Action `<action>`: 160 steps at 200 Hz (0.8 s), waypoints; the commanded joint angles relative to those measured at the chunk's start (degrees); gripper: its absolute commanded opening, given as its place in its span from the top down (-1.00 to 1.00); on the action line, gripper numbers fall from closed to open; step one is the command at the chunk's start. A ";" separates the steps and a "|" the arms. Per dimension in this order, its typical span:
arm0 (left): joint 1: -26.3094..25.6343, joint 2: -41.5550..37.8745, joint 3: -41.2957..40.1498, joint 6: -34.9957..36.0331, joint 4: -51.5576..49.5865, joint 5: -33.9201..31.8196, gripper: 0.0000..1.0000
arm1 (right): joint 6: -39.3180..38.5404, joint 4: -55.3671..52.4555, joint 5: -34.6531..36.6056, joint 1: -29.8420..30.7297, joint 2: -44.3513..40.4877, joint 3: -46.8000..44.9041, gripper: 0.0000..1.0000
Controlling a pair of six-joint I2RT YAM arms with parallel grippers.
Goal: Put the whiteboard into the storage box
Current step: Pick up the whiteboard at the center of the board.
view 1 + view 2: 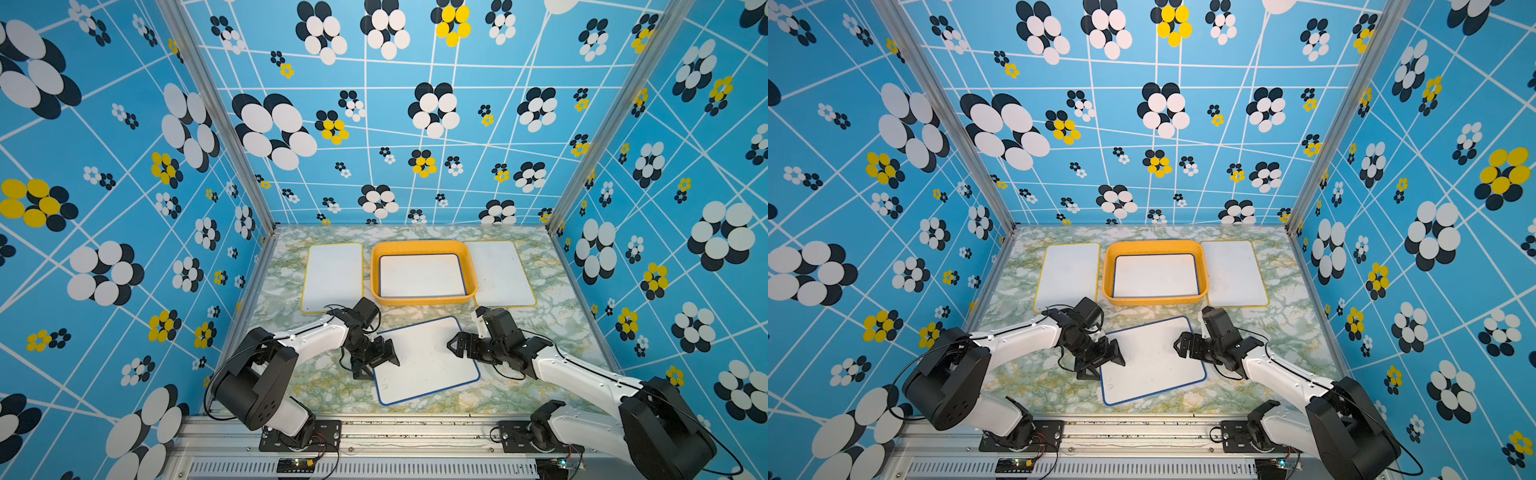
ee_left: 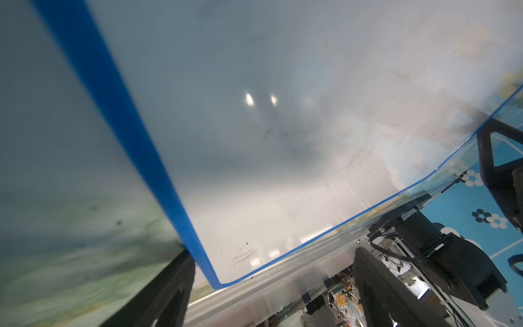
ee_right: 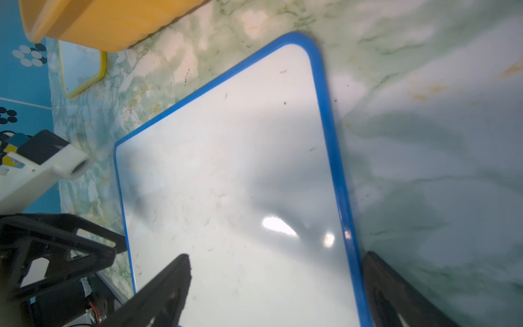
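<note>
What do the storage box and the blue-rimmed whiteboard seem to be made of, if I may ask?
The storage box: likely moulded plastic, even orange-yellow, smooth rounded rim. The blue-rimmed whiteboard: glossy white writing surface, lamp glints show; its edging is probably plastic.

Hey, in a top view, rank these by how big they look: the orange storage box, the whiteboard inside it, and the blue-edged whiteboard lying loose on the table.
1. Storage box and loose blue-edged whiteboard: look about alike, and the loose one lies nearer the camera, so unranked.
2. Whiteboard inside the box: clearly smallest.
</note>
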 commanded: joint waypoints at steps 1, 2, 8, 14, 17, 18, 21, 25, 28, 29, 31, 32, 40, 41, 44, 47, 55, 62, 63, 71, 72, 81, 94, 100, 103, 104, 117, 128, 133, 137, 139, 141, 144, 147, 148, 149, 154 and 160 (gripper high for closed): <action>0.72 5.42 -1.27 6.10 4.03 -15.78 -0.80 | 3.75 -14.77 -5.25 1.35 1.78 -4.76 -0.94; 0.72 5.51 -1.21 6.12 4.07 -15.74 -0.80 | 3.80 -14.74 -5.30 1.37 1.76 -4.81 -0.94; 0.72 6.33 -0.81 6.35 4.45 -15.54 -0.80 | 4.01 -14.63 -5.33 1.38 1.57 -4.82 -0.95; 0.72 7.15 -0.40 6.56 4.97 -15.15 -0.81 | 4.21 -14.57 -5.41 1.38 1.35 -4.87 -0.94; 0.68 7.57 -0.17 6.62 5.22 -14.91 -0.80 | 4.28 -14.61 -5.42 1.36 1.26 -4.91 -0.94; 0.70 7.64 -0.09 6.65 5.32 -14.77 -0.81 | 4.29 -14.57 -5.43 1.37 1.23 -4.93 -0.94; 0.72 8.05 0.10 6.74 5.54 -14.62 -0.80 | 4.29 -14.59 -5.47 1.38 1.13 -5.03 -0.94; 0.72 8.43 0.39 6.83 5.74 -14.34 -0.81 | 4.38 -14.64 -5.52 1.38 0.97 -4.95 -0.94; 0.71 8.67 0.68 6.97 5.84 -14.14 -0.80 | 4.38 -14.80 -5.52 1.38 0.88 -4.93 -0.94; 0.71 8.76 0.74 7.04 5.85 -14.08 -0.81 | 4.38 -14.80 -5.52 1.38 0.82 -4.94 -0.94; 0.72 8.87 0.93 7.14 5.84 -13.95 -0.80 | 4.38 -14.86 -5.56 1.38 0.73 -4.91 -0.94; 0.72 8.90 0.99 7.17 5.85 -13.94 -0.81 | 4.38 -14.92 -5.54 1.38 0.71 -4.89 -0.94; 0.63 8.93 1.68 7.75 5.71 -13.89 -0.80 | 4.49 -15.51 -5.44 1.34 0.22 -4.87 -0.94; 0.63 8.89 1.76 7.87 5.65 -13.87 -0.81 | 4.48 -15.50 -5.43 1.36 0.14 -4.87 -0.94; 0.65 8.79 2.09 8.22 5.43 -14.04 -0.81 | 4.52 -15.73 -5.43 1.37 -0.07 -4.91 -0.94; 0.66 8.65 2.31 8.70 5.04 -14.22 -0.81 | 4.55 -15.93 -5.43 1.38 -0.36 -4.92 -0.95; 0.67 8.18 3.37 10.32 3.53 -14.82 -0.81 | 4.80 -16.62 -5.30 1.38 -1.23 -5.03 -0.94; 0.65 7.70 4.42 12.04 1.72 -15.53 -0.80 | 5.06 -17.08 -5.25 1.38 -2.08 -5.20 -0.94; 0.64 7.61 4.58 12.35 1.37 -15.66 -0.81 | 5.12 -17.17 -5.25 1.38 -2.24 -5.21 -0.94; 0.63 7.12 5.66 14.13 -0.90 -16.86 -0.81 | 5.42 -17.79 -5.25 1.36 -3.37 -5.38 -0.94; 0.63 7.02 5.77 14.32 -1.26 -17.07 -0.81 | 5.43 -17.88 -5.25 1.32 -3.50 -5.39 -0.94; 0.65 6.21 6.52 15.92 -3.60 -18.53 -0.81 | 5.65 -18.66 -5.10 1.33 -4.82 -5.55 -0.94; 0.71 4.98 6.78 17.57 -5.82 -20.11 -0.81 | 5.83 -20.43 -4.43 1.36 -6.78 -5.57 -0.94; 0.72 4.37 6.66 18.11 -6.52 -20.62 -0.81 | 6.02 -21.19 -4.18 1.38 -7.62 -5.57 -0.95; 0.72 4.03 6.61 18.37 -6.75 -20.78 -0.81 | 6.05 -21.51 -4.16 1.38 -8.00 -5.57 -0.95; 0.72 3.94 6.56 18.41 -6.86 -20.92 -0.81 | 6.10 -21.54 -4.14 1.38 -8.14 -5.61 -0.95; 0.74 2.85 6.12 18.58 -7.63 -21.55 -0.81 | 6.10 -22.29 -3.96 1.38 -9.64 -5.83 -0.95; 0.81 2.19 5.65 18.21 -8.01 -21.75 -0.82 | 5.68 -22.85 -2.76 1.38 -10.45 -5.84 -0.96; 0.85 1.93 5.34 18.00 -7.86 -21.55 -0.82 | 5.26 -23.10 -2.11 1.38 -10.48 -5.61 -0.97; 0.85 1.70 5.08 17.74 -7.71 -21.25 -0.82 | 4.84 -23.35 -1.53 1.38 -10.48 -5.46 -0.97; 0.82 1.61 4.89 17.64 -7.57 -21.06 -0.82 | 4.59 -23.48 -1.24 1.33 -10.35 -5.41 -0.97; 0.74 1.57 4.74 17.55 -7.47 -20.92 -0.83 | 4.41 -23.58 -0.98 1.37 -10.25 -5.22 -0.98; 0.76 1.52 4.58 17.33 -7.38 -20.62 -0.89 | 4.01 -23.79 -0.61 1.38 -10.04 -4.99 -0.98; 0.66 1.39 4.43 17.16 -7.23 -20.30 -0.94 | 3.51 -23.95 -0.27 1.38 -9.78 -4.65 -0.99; 0.60 1.34 4.37 17.10 -7.14 -20.19 -0.94 | 3.33 -24.03 -0.17 1.33 -9.69 -4.54 -0.99; 0.57 1.31 4.33 17.03 -7.06 -20.05 -0.95 | 3.15 -24.07 -0.07 1.36 -9.61 -4.40 -0.99; 0.27 1.21 4.10 16.66 -6.91 -19.75 -0.96 | 2.22 -24.34 0.34 1.37 -9.06 -3.82 -0.98; -0.30 1.07 3.96 16.23 -6.87 -19.73 -0.97 | 1.10 -24.61 0.90 1.38 -8.18 -2.97 -0.98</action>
